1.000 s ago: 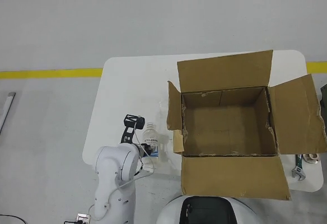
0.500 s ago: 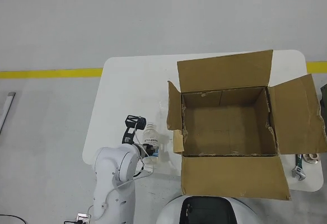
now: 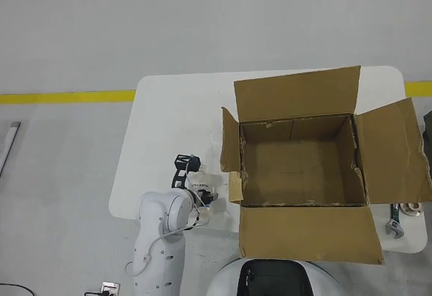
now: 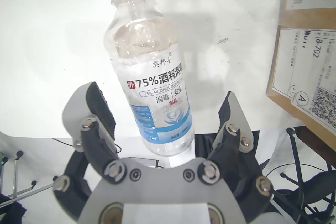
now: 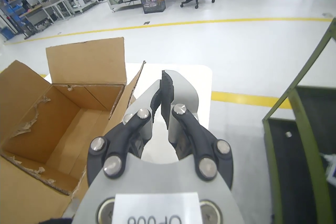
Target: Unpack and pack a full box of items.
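A clear bottle with a white cap and a blue-and-white label lies on the white table, just left of the open cardboard box. In the top view the bottle sits close to the box's left wall. My left gripper is open, one finger on each side of the bottle's lower half, and neither pad touches it. My right gripper is shut on nothing and hovers to the right of the box, whose inside looks bare.
A wrench and a small roll lie at the table's right front corner beside the box flap. A green-framed bin stands off the table's right end. Labels cover the box's left outer wall.
My left arm has shifted to the right, toward the box, and the gripper now straddles the bottle. The bottle has hardly moved.
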Motion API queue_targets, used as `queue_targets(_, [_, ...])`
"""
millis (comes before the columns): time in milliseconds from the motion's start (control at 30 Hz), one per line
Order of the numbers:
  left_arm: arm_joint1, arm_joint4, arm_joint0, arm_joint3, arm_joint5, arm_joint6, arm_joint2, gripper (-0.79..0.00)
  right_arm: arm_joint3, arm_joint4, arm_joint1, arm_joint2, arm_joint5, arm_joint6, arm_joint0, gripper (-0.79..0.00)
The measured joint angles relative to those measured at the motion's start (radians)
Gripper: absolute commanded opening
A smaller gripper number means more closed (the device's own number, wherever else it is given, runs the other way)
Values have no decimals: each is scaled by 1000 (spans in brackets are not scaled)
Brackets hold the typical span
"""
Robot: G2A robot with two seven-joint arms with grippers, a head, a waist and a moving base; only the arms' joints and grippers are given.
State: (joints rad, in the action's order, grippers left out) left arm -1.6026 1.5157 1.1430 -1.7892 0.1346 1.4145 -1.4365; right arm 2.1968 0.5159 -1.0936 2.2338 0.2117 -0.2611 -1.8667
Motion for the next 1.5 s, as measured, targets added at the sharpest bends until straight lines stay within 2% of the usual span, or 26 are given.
queue_targets(67, [3, -2, -3, 10, -3, -4, -3, -526, -14, -111, 0, -2, -13, -56, 9, 0])
queue_targets(100, [4, -4, -4, 13, -4, -5, -4, -585, -19, -157, 0, -3, -18, -79, 15, 0])
queue_targets(167, [7, -5, -5, 19, -4, -8, -5, -773, -30, -265, 0, -12, -26, -133, 27, 0])
queue_targets(300, [12, -8, -5, 25, -4, -12, -5, -785, -24, -368, 4, -28, -4, -208, 51, -6])
queue_targets(333, [13, -9, -5, 27, -5, -13, -6, -785, -21, -370, 5, -32, 5, -225, 53, -111])
queue_targets(400, [16, -9, -5, 31, -6, -15, -7, -785, -19, -354, 8, -44, 11, -254, 57, -394])
queue_targets(533, [20, -8, -5, 42, -10, -23, -7, -785, -29, -337, 8, -75, -4, -264, 63, -499])
queue_targets(633, [24, -9, -3, 43, -15, -24, -7, -785, -42, -329, 7, -97, -23, -255, 63, -674])
queue_targets(667, [25, -10, -3, 44, -17, -25, -7, -785, -46, -333, 6, -105, -28, -251, 62, -708])
queue_targets(700, [26, -11, -4, 45, -18, -25, -7, -785, -49, -337, 5, -110, -33, -250, 61, -785])
queue_targets(933, [34, -21, -9, 25, -27, -20, -13, -785, -47, -360, 2, -145, -51, -243, 62, -785])
queue_targets(1133, [42, -33, -21, -29, -47, -6, -36, -785, -38, -367, 0, -183, -76, -236, 68, -785])
queue_targets(1300, [54, -32, -56, -103, -62, 51, -99, -785, -16, -379, -4, -231, -113, -224, 74, -785])
queue_targets(1400, [61, -38, -96, -158, -71, 110, -147, -785, 0, -381, -7, -263, -132, -207, 78, -785])
queue_targets(1500, [68, -48, -132, -188, -83, 123, -184, -785, 13, -364, -9, -305, -159, -191, 86, -785])
